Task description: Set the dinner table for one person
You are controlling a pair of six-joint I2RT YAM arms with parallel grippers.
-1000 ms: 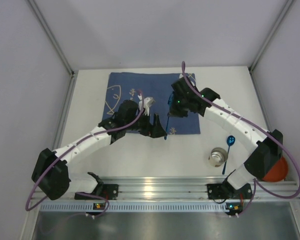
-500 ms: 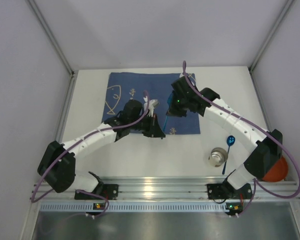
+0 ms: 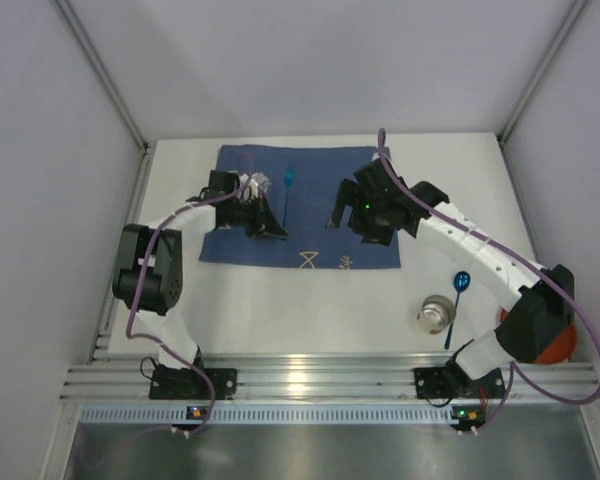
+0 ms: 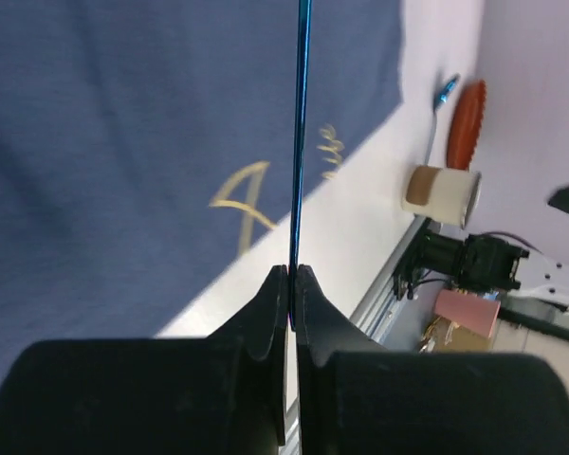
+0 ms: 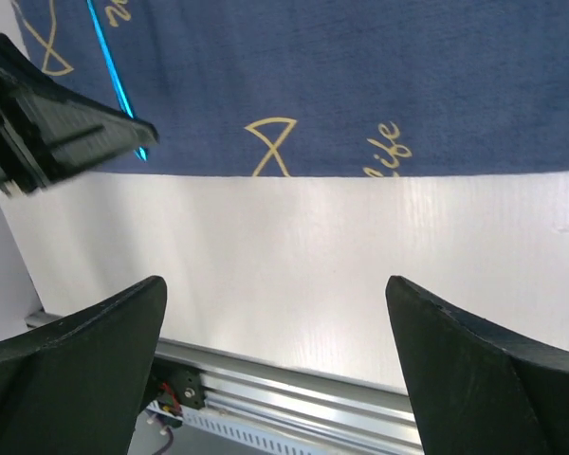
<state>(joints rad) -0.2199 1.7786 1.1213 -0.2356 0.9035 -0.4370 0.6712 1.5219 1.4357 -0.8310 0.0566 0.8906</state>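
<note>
My left gripper [image 4: 293,277] is shut on the lower end of a thin blue utensil [image 4: 302,123], whose handle runs straight up from the pinched jaws. From above, the utensil [image 3: 287,195] hangs over the dark blue mat [image 3: 310,160] on the white dinner table [image 3: 280,300], with the left gripper [image 3: 268,226] at its near end. My right gripper [image 3: 352,225] is open a little to the right of the utensil. In the right wrist view its fingers [image 5: 95,332] stand wide apart over bare table with nothing between them.
A metal cup [image 3: 437,315] and a blue spoon [image 3: 458,300] sit on the table at the near right. An orange plate [image 3: 555,340] lies half hidden under the right arm's elbow. An aluminium rail [image 3: 310,378] runs along the near edge.
The right gripper held the utensil; the left gripper closed on it, then the right let go. The left arm has swung left and back, carrying the utensil over the mat.
</note>
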